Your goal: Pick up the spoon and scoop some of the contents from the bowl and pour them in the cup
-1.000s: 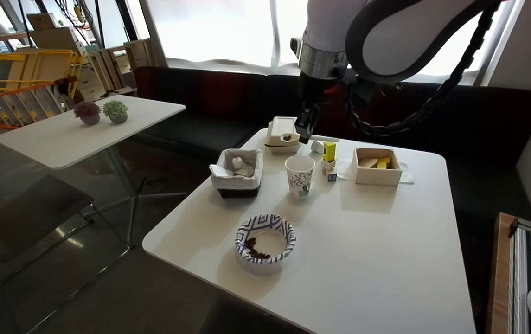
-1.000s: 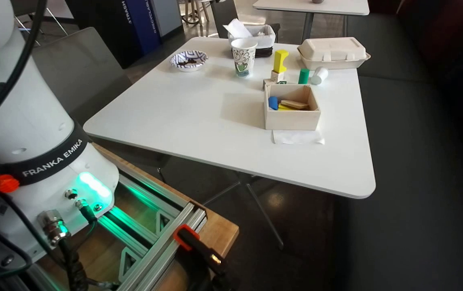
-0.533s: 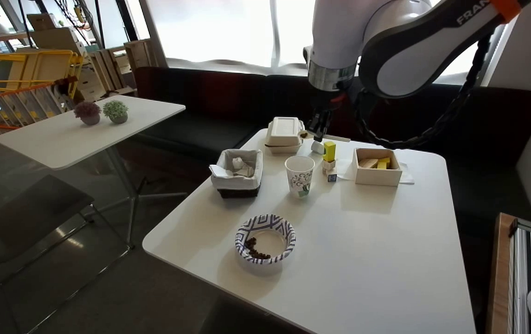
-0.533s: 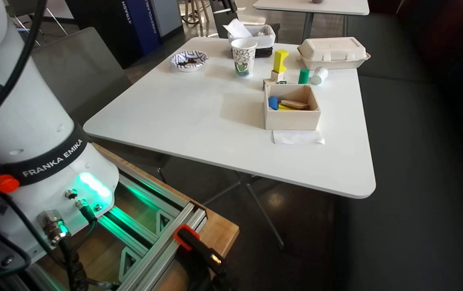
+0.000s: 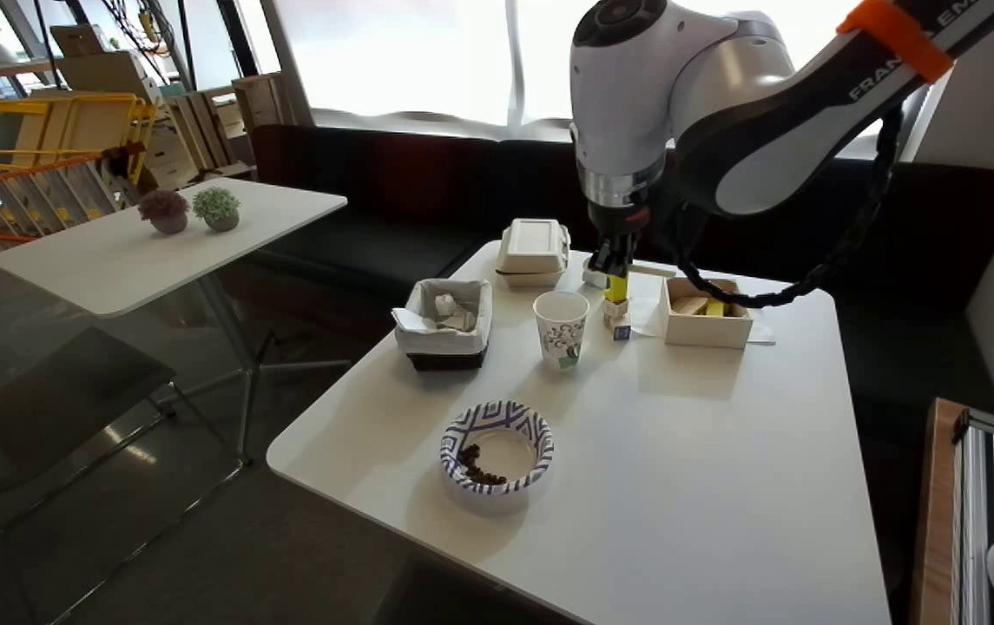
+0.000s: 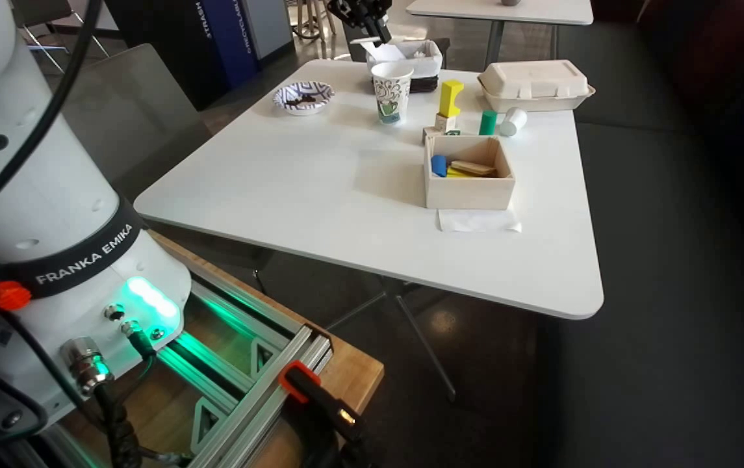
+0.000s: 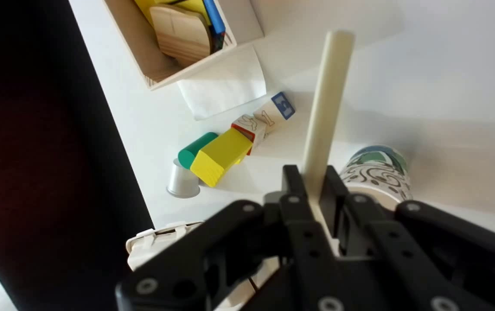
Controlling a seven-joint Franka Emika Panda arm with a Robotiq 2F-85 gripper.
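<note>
Cup [image 7: 377,172] stood broadside to our spoon [image 7: 328,106]

We had the spoon clenched in the gripper [image 7: 313,179]; in the wrist view the handle ran to 12 o'clock, the head hidden, probably towards 6, its load unknown. From the gripper the cup was at 3 o'clock, partly masked. We judged pouring likely next, the head needing to swing over the cup.

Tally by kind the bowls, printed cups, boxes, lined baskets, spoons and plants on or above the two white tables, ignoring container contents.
Bowl: 1
Printed cup: 1
Boxes: 2 (wooden box, clamshell box)
Lined basket: 1
Spoon: 1, in the hand
Plants: 2 (reddish plant, green plant)
Total: 8
</note>
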